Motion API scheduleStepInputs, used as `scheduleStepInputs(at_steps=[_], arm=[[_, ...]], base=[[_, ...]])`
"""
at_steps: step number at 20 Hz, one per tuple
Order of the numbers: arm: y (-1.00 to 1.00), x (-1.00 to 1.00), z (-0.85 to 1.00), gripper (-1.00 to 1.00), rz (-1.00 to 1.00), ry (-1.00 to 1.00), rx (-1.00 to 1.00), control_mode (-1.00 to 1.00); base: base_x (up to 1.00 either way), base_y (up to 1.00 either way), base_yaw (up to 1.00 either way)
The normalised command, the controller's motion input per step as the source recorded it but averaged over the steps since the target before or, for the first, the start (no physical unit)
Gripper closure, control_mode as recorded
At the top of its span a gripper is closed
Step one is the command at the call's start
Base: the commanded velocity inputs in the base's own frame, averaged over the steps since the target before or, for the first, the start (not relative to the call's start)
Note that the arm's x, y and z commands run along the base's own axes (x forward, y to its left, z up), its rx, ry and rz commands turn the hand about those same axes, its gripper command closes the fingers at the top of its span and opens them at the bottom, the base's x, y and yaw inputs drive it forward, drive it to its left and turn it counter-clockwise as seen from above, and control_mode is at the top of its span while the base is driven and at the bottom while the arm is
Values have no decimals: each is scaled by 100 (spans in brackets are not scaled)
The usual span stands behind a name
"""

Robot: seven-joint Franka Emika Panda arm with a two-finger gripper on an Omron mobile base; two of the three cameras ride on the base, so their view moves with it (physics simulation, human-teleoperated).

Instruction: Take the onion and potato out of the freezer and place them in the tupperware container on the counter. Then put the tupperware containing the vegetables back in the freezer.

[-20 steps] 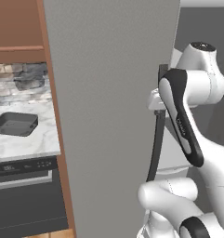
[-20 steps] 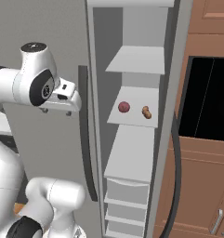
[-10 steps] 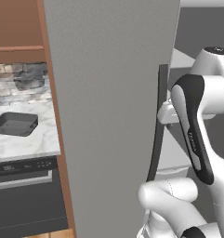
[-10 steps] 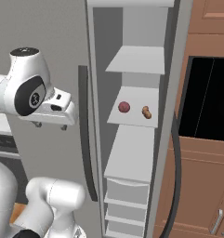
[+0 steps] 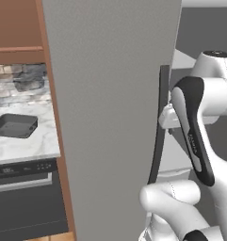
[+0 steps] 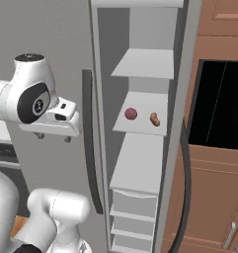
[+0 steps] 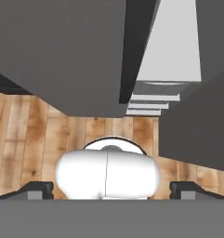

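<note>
Since a second ago the arm's hand has drawn left, away from the freezer [image 6: 140, 148] handle [image 6: 89, 138], and now sits level beside it, pointing down at the floor [image 7: 34, 139], jaws spread wide and empty. The door stands wide open, leaving the shelves in full view. Onion [image 6: 131, 113] and potato [image 6: 154, 119] lie apart on a middle shelf. The tray [image 5: 13, 125] sits on the bench [image 5: 25, 148], far left. No writing is legible.
</note>
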Motion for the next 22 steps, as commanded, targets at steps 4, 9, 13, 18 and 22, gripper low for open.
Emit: scheduleStepInputs(at_steps=[4,9,13,18,22], arm=[[0,0,0,-100,0,0,0,100],[0,0,0,-100,0,0,0,100],[0,0,0,-100,0,0,0,100],[-30,18,0,-100,0,0,0,-100],[-73,1,-6,-100,0,0,0,-100]], base=[[28,-59,0],[52,-27,0],[77,-11,0],[28,-13,0],[0,0,0]])
